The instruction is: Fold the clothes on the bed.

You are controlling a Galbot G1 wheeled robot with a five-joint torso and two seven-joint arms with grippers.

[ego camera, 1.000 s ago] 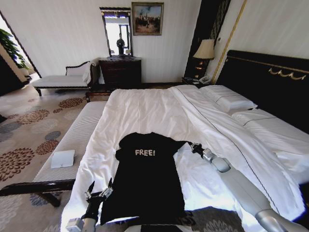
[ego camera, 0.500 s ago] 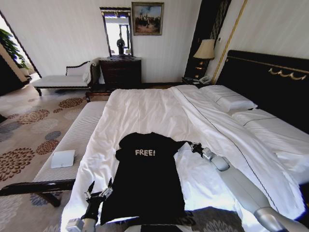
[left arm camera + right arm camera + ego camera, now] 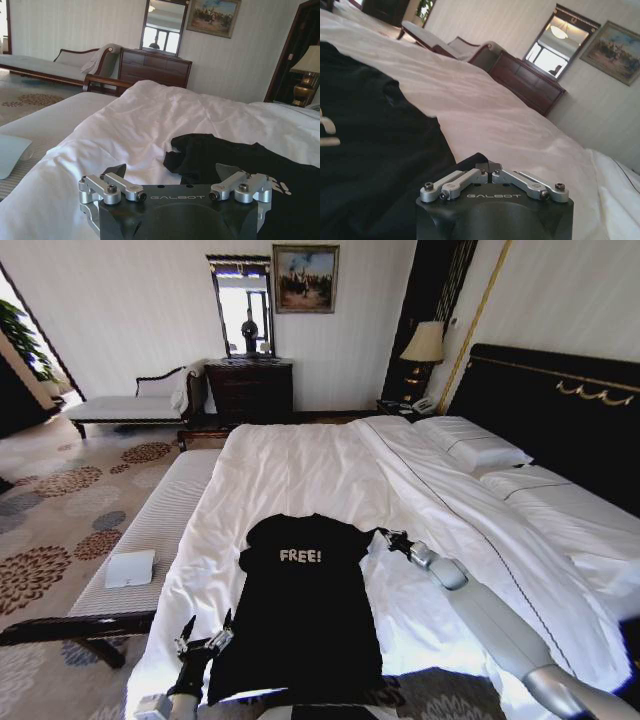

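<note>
The black T-shirt (image 3: pixel 305 605) lies flat on the near end of the bed (image 3: pixel 300 465), its "FREE!" lettering facing up. At about two o'clock from the lettering, the right pincer (image 3: pixel 385 537) is clenched on the shirt's sleeve edge. At seven o'clock, by the shirt's bottom corner, the left pincer (image 3: pixel 205 640) sits released, fingers apart. A white-cushioned bench (image 3: pixel 150 530) runs alongside at nine o'clock.
</note>
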